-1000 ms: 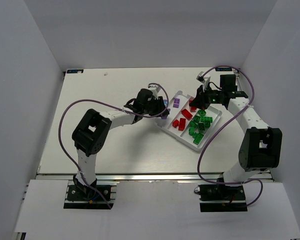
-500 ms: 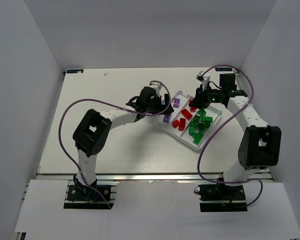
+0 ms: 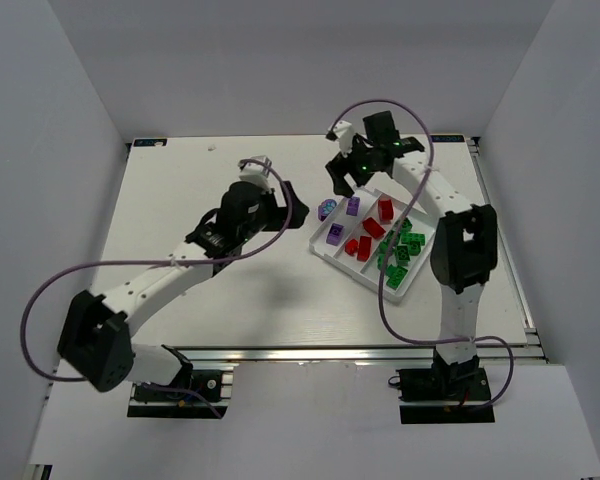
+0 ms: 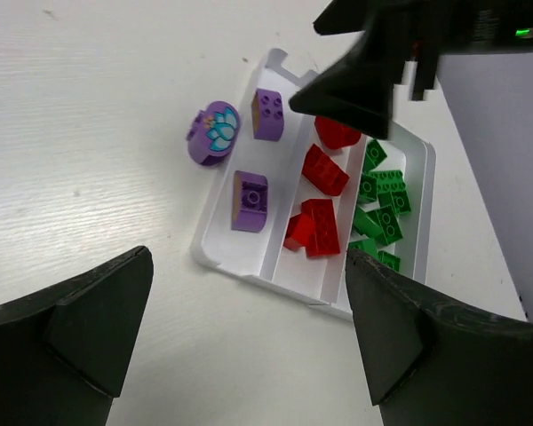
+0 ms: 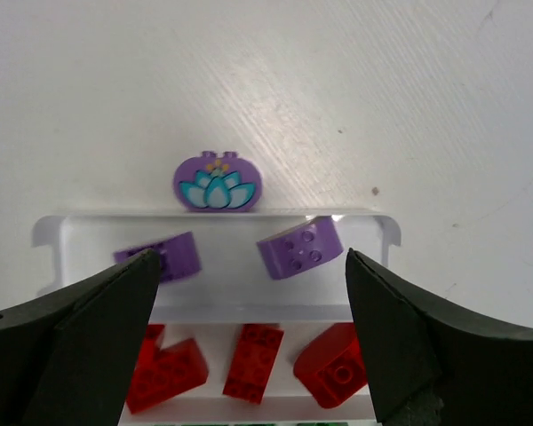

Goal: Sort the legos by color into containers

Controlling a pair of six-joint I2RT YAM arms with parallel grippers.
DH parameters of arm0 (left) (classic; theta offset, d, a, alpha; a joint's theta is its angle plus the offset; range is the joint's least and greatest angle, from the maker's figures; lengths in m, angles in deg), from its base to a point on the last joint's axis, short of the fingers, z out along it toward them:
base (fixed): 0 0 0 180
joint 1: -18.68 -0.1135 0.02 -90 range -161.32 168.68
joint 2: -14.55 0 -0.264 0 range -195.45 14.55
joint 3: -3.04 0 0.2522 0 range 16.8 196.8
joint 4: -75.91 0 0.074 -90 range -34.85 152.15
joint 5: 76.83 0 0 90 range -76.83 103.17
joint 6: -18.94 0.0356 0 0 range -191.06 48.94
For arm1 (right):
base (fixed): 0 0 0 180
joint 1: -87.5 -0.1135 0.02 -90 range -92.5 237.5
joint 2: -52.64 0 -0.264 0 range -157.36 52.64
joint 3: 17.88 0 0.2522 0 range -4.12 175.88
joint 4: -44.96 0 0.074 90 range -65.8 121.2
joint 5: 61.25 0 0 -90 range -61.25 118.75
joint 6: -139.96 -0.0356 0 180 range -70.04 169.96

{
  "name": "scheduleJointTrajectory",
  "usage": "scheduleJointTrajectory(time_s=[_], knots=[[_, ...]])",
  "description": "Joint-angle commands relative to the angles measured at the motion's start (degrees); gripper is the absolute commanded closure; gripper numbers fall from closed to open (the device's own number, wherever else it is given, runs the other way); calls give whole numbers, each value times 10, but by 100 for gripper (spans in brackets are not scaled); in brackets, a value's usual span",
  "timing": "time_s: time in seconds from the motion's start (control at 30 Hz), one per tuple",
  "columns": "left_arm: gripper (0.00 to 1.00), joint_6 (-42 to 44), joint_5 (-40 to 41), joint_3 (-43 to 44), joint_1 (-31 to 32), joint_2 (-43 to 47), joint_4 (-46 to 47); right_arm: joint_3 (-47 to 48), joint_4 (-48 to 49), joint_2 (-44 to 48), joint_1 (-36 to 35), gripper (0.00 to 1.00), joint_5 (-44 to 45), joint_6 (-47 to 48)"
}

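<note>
The white tray (image 3: 401, 291) lies right of centre with its containers side by side. Two purple legos (image 4: 250, 194) lie in the left one, red legos (image 4: 324, 170) in the middle one and several green legos (image 4: 383, 193) in the right one. A round purple piece with a lotus print (image 5: 218, 182) stands on the table against the tray's outer wall (image 5: 98, 217). My left gripper (image 3: 285, 203) hangs open and empty left of the tray. Also open and empty, my right gripper (image 3: 348, 182) hovers over the tray's far end, above the purple legos (image 5: 298, 249).
Purple cables loop from both arms above the table. The right arm (image 3: 450, 215) reaches across the tray's right side, and its black fingers (image 4: 364, 75) show at the top of the left wrist view. White walls enclose the table on three sides.
Both grippers have opened. A second purple lego now lies in the left compartment. The left arm has drawn back to the left, and the right gripper has swung left over the tray's far end.
</note>
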Motion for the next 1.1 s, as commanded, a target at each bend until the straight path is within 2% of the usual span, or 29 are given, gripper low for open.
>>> scheduleJointTrajectory(time_s=[0.0,0.2,0.4,0.6,0.8,1.07], knots=[[2,-33,57,-69,-5,80,-31,69,-44,-53,-42,11,163,-12],[2,-104,89,-195,-6,231,-40,112,-17,-111,-85,10,201,-6],[2,-143,125,-249,-5,334,-86,204,-58,-188,-87,11,206,-25],[2,-156,138,-264,-5,358,-102,196,-65,-209,-89,11,191,-17],[2,-153,136,-264,-5,347,-99,184,-72,-209,-88,11,146,-25],[2,-150,133,-262,-5,335,-90,193,-83,-232,-88,10,133,-39]])
